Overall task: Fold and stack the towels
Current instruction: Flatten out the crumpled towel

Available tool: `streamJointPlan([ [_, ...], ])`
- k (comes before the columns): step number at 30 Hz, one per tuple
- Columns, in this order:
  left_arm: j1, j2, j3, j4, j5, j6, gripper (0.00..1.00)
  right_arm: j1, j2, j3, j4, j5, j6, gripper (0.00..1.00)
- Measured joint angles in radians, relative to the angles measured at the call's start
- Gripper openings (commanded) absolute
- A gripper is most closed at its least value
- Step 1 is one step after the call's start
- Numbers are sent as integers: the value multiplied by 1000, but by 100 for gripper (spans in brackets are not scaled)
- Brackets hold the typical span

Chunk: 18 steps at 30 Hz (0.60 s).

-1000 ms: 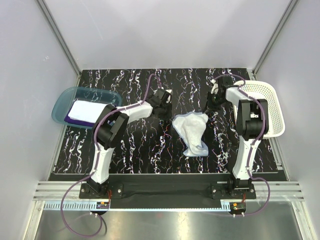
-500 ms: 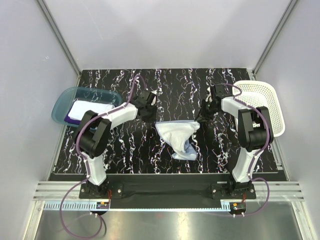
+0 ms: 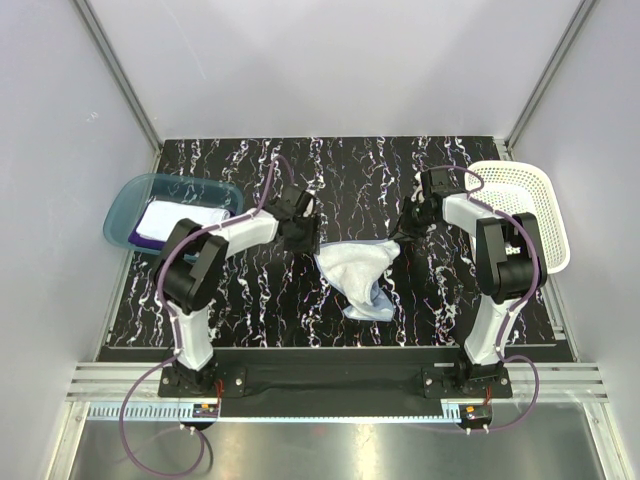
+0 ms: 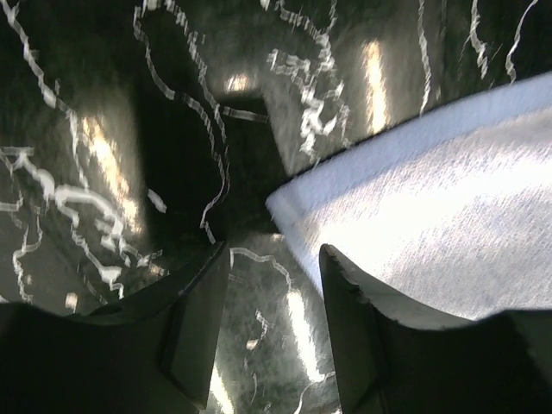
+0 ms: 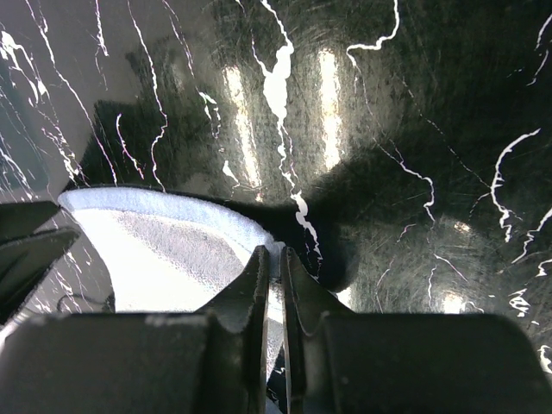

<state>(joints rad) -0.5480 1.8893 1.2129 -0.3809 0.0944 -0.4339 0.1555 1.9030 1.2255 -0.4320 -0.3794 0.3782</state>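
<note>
The light blue towel [image 3: 355, 272] lies crumpled mid-table, its far edge stretched between the two grippers. My right gripper [image 3: 400, 238] is shut on the towel's right corner, and the cloth [image 5: 172, 259] is pinched between its fingers [image 5: 274, 254]. My left gripper [image 3: 305, 238] stands open at the towel's left corner. That corner [image 4: 414, 233] lies on the table just beyond the jaws [image 4: 274, 259], with nothing between them. A white towel [image 3: 178, 218] rests folded on a purple towel [image 3: 140, 238] in the tray.
The translucent teal tray [image 3: 125, 205] sits at the left edge of the black marbled table [image 3: 260, 310]. A white mesh basket [image 3: 545, 215] stands at the right edge, behind the right arm.
Both grippers carried the blue towel leftward and stretched its far edge. The left gripper then opened and let go of the left corner; the right gripper stays shut on its corner.
</note>
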Motion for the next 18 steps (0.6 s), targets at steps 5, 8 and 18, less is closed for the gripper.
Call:
streamJointPlan([
  [5,0,60,76,-2,-2,-2,50,2,0,-2,2,0,0,0],
  [8,0,82,105,-2,-2,-8,47,2,0,-2,1,0,0,0],
  [18,-26,108,145,-39,-59,-11,37,2,0,-2,1,-1,0,0],
])
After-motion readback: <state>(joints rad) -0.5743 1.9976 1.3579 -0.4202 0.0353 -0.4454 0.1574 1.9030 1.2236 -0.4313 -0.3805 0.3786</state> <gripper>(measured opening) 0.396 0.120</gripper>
